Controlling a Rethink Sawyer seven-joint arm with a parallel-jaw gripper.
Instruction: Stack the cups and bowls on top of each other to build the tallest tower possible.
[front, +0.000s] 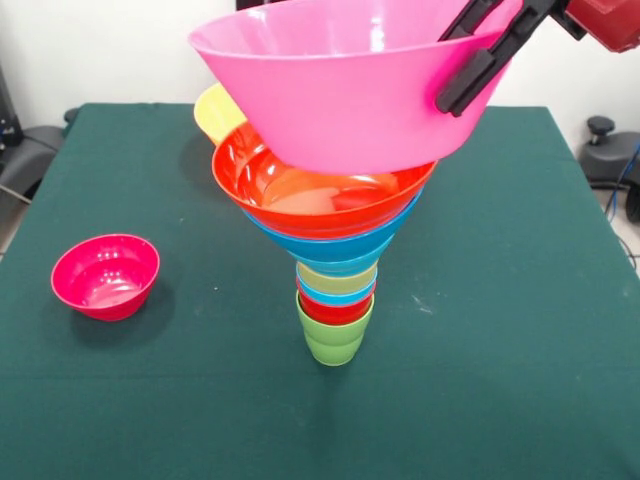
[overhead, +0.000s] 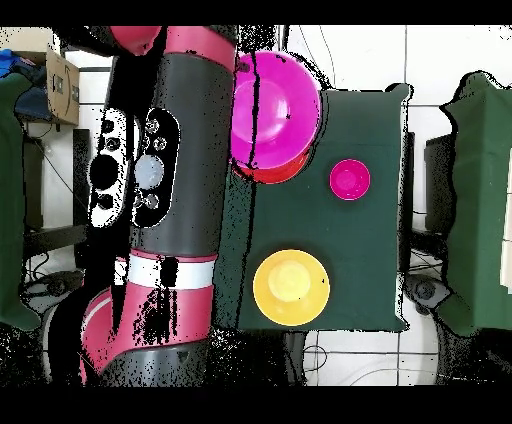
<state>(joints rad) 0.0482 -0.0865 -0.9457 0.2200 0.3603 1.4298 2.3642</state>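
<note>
Large pink bowl (front: 350, 90) is clamped at its rim by the gripper (front: 478, 62), held tilted above the tower (front: 335, 250). 2 other bowls remain unstacked: small magenta bowl (front: 105, 276) and yellow-orange bowl (overhead: 289, 287), both on the table (front: 500, 350).

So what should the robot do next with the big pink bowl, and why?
Probably lower the pink bowl a little and level it. The gripper holds its rim, and it hangs tilted above the red-orange bowl atop the tower.
</note>
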